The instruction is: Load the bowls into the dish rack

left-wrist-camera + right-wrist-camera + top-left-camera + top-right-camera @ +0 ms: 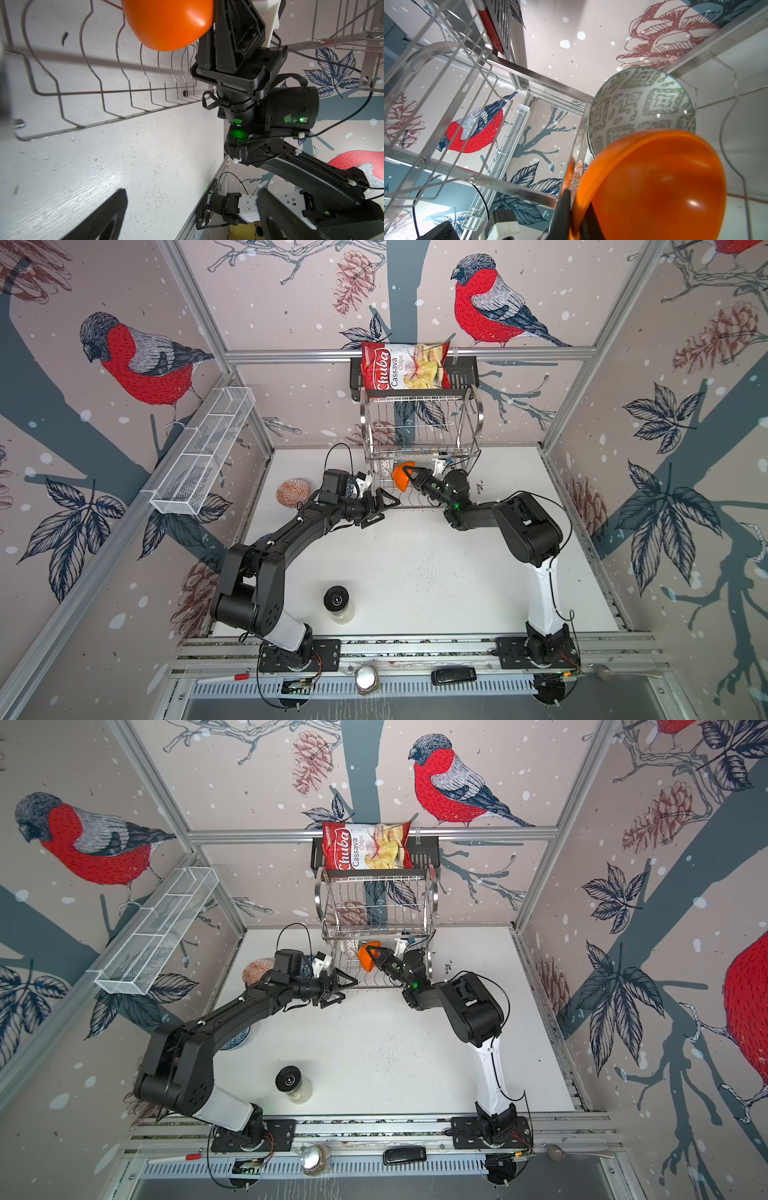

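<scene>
The steel dish rack (419,455) (374,936) stands at the back of the table. My right gripper (409,477) (374,955) (576,207) is inside its lower tier, shut on the rim of the plain orange bowl (401,479) (168,22) (654,182), held on edge above the wires. A grey-green patterned bowl (639,108) stands on edge in the rack just to the left of it. My left gripper (384,508) (191,205) hangs open and empty at the rack's front left corner. A red-orange patterned bowl (293,492) sits on the table at the left. A blue-white bowl (239,1042) shows partly under the left arm.
A black-lidded jar (337,601) stands near the table's front, left of centre. A white mesh tray (203,452) hangs on the left wall. A black basket (465,369) with a chips bag (405,364) hangs above the rack.
</scene>
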Motion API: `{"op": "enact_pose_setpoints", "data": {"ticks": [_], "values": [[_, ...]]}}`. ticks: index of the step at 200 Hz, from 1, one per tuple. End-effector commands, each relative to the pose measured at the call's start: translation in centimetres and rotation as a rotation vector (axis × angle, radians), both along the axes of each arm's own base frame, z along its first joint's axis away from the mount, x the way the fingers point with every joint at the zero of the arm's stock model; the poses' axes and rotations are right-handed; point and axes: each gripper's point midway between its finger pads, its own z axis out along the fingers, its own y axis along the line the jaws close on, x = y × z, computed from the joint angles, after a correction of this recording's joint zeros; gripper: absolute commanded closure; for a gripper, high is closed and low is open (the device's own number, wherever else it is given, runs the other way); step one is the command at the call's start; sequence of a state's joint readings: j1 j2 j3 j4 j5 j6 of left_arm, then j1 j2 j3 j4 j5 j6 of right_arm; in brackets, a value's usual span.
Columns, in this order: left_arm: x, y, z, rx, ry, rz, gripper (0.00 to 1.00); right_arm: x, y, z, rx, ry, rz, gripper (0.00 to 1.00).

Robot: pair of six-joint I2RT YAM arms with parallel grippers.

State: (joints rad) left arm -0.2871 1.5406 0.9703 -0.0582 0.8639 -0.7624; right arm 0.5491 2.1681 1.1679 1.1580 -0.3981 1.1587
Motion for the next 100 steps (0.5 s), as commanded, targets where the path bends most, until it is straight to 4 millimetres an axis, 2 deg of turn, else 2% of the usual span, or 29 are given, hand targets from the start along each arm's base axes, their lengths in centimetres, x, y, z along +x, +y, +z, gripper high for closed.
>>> {"op": "enact_pose_setpoints", "data": {"ticks": [1,41,100], "values": [[-0.1,-0.2,0.6,-0.016,-0.018,-0.012,0.03,-0.6,0.1,1.6,0.042,-0.038,0.01,0.96],[-0.1,-0.3,0.6,-0.017,-0.016,-0.014,0.03,-0.9,0.1,1.4,0.037,-0.031,0.011,0.96],[-0.1,-0.3,0.6,-0.013,-0.018,-0.014,0.03,0.3,0.1,1.0,0.03,-0.014,0.02,0.96]]}}
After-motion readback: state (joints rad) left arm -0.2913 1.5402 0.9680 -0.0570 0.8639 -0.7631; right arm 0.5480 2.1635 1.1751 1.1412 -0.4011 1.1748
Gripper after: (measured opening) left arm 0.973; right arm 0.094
